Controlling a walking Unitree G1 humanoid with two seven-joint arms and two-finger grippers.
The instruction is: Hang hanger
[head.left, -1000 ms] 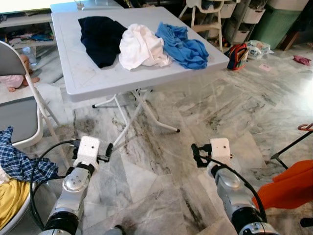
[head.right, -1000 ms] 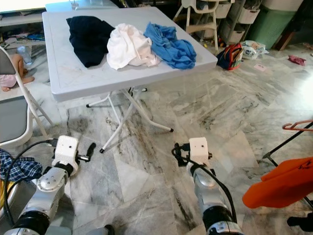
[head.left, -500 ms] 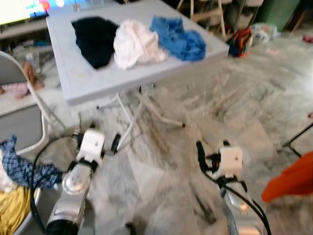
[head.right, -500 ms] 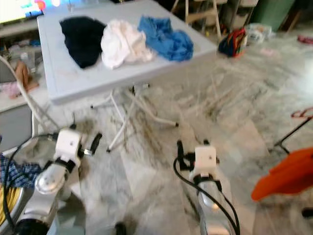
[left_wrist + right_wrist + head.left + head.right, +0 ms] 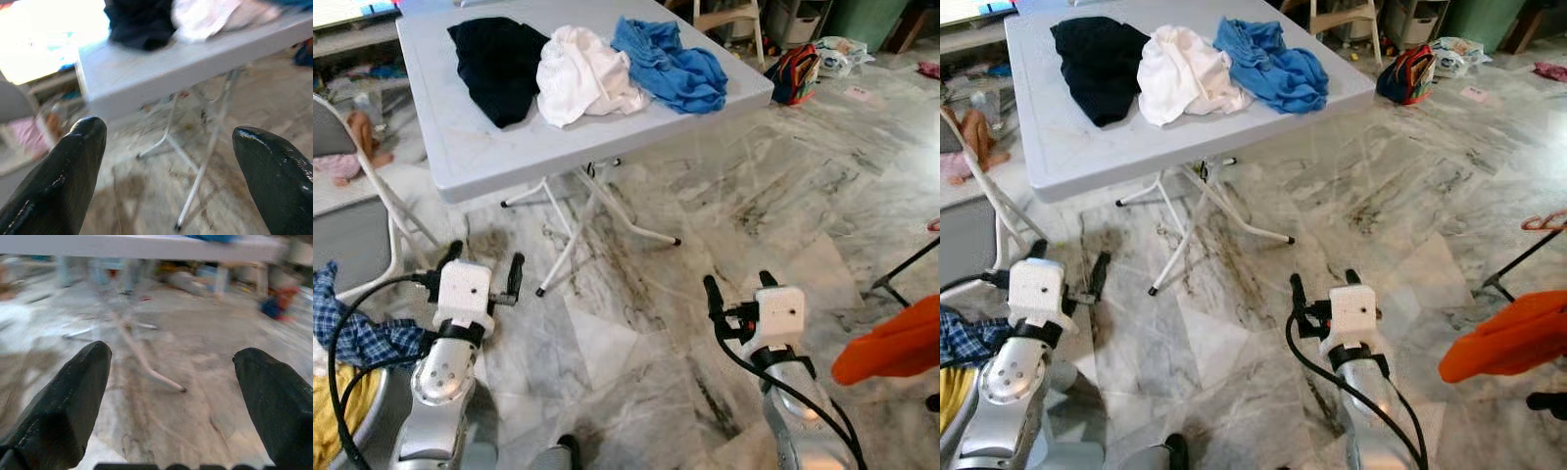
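A grey folding table (image 5: pixel 499 157) stands ahead with a black garment (image 5: pixel 499 64), a white garment (image 5: pixel 582 78) and a blue garment (image 5: pixel 671 69) lying on it. At the right edge an orange garment (image 5: pixel 891 343) hangs low, and a pink hanger hook (image 5: pixel 1542 220) shows just above it. My left gripper (image 5: pixel 484 262) is open and empty, at about table-top height in front of the table. My right gripper (image 5: pixel 737 286) is also open and empty, over bare marble to the right. In the left wrist view the fingers (image 5: pixel 58 181) stand wide apart, facing the table edge (image 5: pixel 161 73).
A grey folding chair (image 5: pixel 352 225) stands at the left with plaid cloth (image 5: pixel 357 333) and yellow cloth (image 5: pixel 333 421) beside it. The table's white legs (image 5: pixel 592 220) splay over the marble floor. A black stand leg (image 5: pixel 906 279) is at right. A red bag (image 5: pixel 798 73) lies beyond the table.
The whole picture has shifted and was blurred half a second ago, so the camera moved. Both grippers have risen to about table-top height, open and empty in front of the table.
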